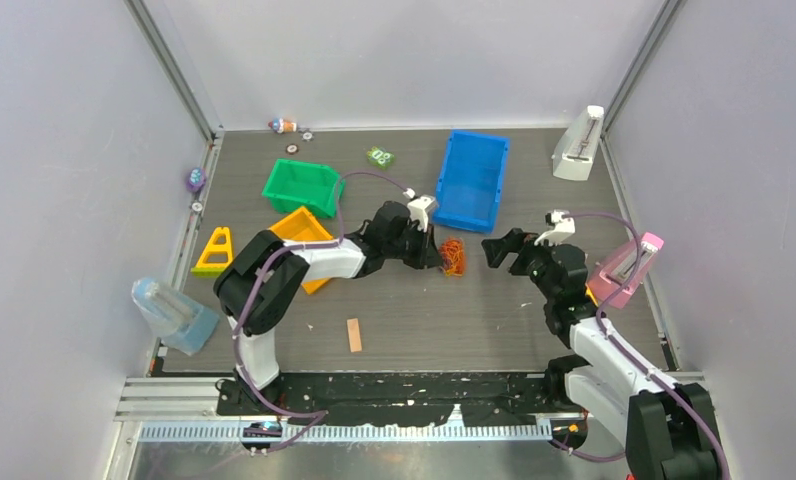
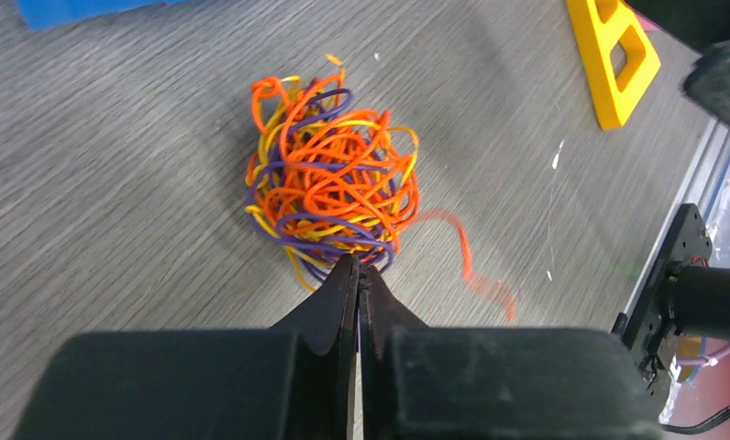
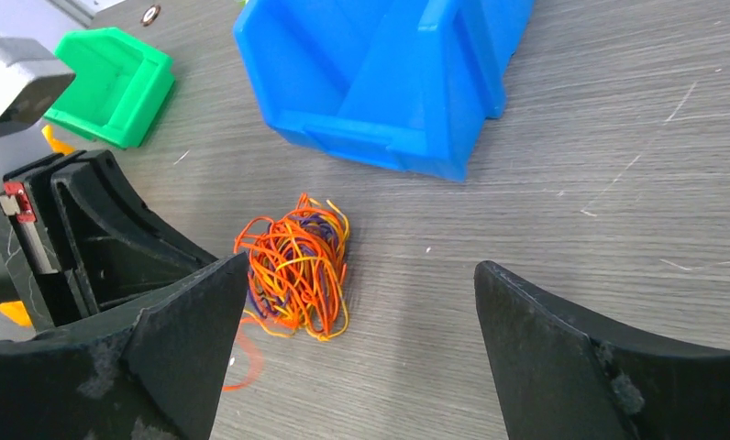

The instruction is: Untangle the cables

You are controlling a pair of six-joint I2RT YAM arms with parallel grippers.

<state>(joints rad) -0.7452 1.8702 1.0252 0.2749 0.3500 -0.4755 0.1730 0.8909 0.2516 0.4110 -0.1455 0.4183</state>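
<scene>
From above, the knot of thin orange, yellow and purple cables (image 1: 453, 257) lies on the grey worktop (image 1: 404, 310), near its middle. Left wrist: the left gripper (image 2: 359, 272) is pressed together at the knot's edge; it should pull 1 strand slowly. Right wrist: the right gripper (image 3: 359, 268) gapes wide, empty, near the knot, ready to pin it.

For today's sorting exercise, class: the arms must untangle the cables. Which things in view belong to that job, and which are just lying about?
Job: tangled cables, left gripper, right gripper.
Lying about: blue bin, green bin, orange bin, yellow triangle, wooden block.
</scene>
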